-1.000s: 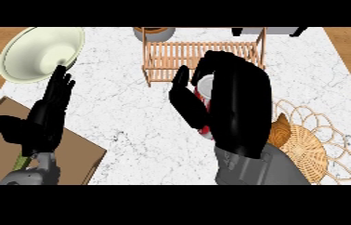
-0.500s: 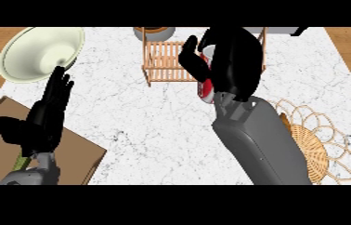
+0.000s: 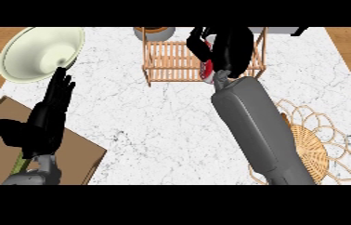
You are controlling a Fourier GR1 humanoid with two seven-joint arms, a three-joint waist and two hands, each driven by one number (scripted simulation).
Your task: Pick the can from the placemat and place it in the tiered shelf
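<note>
Curling round the can [image 3: 206, 72], the right hand [image 3: 230, 47] sits over the tiered shelf [image 3: 171, 61] at 12 o'clock in the head view. Its fingers and thumb are wrapped about the can, so only slivers of the red and white body show at the hand's left edge. The can is over the shelf's right half, above the wooden slats; whether it touches them cannot be told. The right forearm [image 3: 257, 126] runs from 5 o'clock up to the shelf, crossing the marble counter [image 3: 158, 117]. The woven placemat [image 3: 312, 140] lies at 4 o'clock, well apart from the can and partly hidden by the forearm. The left hand [image 3: 48, 119] rests at 8 o'clock, fingers straight and pointing up, holding nothing, over the edge of a brown board [image 3: 79, 156]. A cream bowl [image 3: 37, 52] lies at 10 o'clock, and a grey pot [image 3: 155, 32] stands just behind the shelf's left corner.
</note>
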